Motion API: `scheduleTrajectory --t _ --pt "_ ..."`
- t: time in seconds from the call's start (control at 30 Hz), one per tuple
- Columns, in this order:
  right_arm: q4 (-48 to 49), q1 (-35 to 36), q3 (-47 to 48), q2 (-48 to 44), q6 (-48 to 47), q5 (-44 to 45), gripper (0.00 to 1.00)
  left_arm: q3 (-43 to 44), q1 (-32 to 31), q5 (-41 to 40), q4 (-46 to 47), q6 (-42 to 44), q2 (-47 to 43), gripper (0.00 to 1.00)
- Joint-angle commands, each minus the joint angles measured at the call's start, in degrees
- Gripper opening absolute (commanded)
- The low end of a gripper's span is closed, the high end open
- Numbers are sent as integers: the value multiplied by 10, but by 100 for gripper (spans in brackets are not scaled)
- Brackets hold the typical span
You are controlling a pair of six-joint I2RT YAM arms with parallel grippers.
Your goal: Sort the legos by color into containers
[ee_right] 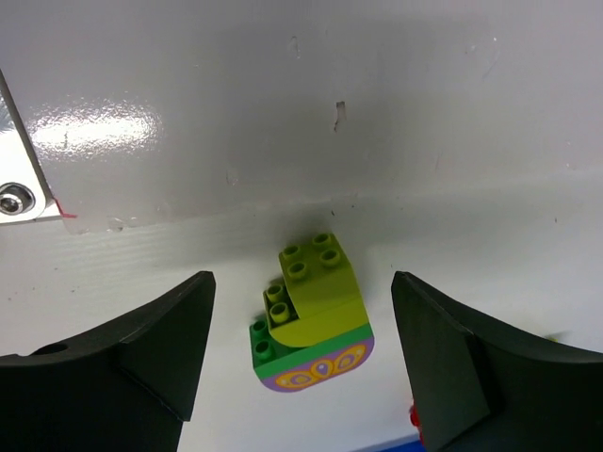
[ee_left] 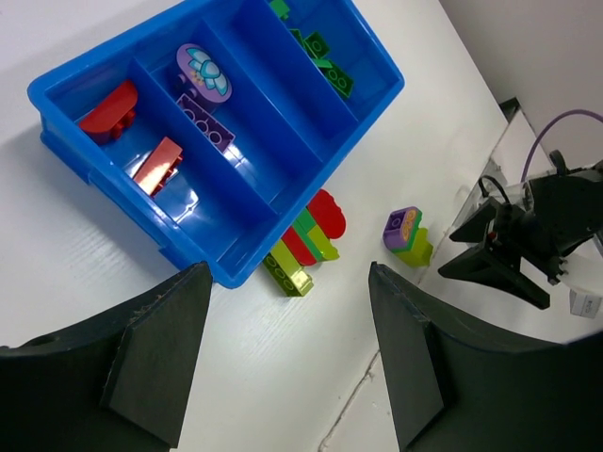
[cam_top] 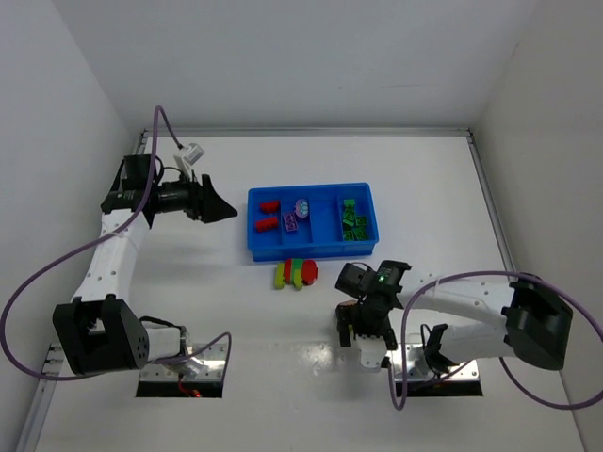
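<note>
Sorting looks a little past halfway on the white bench (cam_top: 424,188): the blue tray (cam_top: 311,252) sits at the centre of the top view, its four compartments running side by side. From 9 o'clock across to 3 o'clock they hold two red bricks (cam_top: 267,224), then the purple pieces (cam_top: 300,209) – one a round disc printed with a flower – then a bare compartment (ee_left: 273,122), then a heap of green bricks (cam_top: 353,221). The left gripper (cam_top: 221,209) hovers at 9 o'clock of the tray, jaws spread and holding nothing. The right gripper (cam_top: 363,330) is low over the bench toward 5 o'clock of the tray, near its own base. Its jaws are spread too and stand either side of a small cluster without touching it, as far as the wrist view shows. Two joined clusters are left, and each probably has to be pulled apart before its parts can be filed. The larger cluster (cam_top: 296,273) lies just outside the tray's near wall at 6 o'clock – yellow-green, green and red pieces stacked flat. The small cluster (ee_right: 311,325) is a curved yellow-green brick on a green layer, with a purple patterned piece beneath. Yellow-green has no sorted brick yet, so the bare compartment is likely meant for it.
</note>
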Motion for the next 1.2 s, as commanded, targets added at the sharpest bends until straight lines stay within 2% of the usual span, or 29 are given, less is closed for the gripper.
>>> scheduleTrajectory --t 0.0,0.6,1.0,1.17 --pt "15 10 6 25 -62 -22 75 -2 7 23 10 15 -2 74" --pt "44 29 36 109 -62 25 58 -25 47 64 10 37 32 74" --pt "84 29 31 133 -62 50 56 -25 64 87 -6 54 55 74" --pt "103 29 26 145 -62 55 52 -25 70 97 -11 65 66 74"
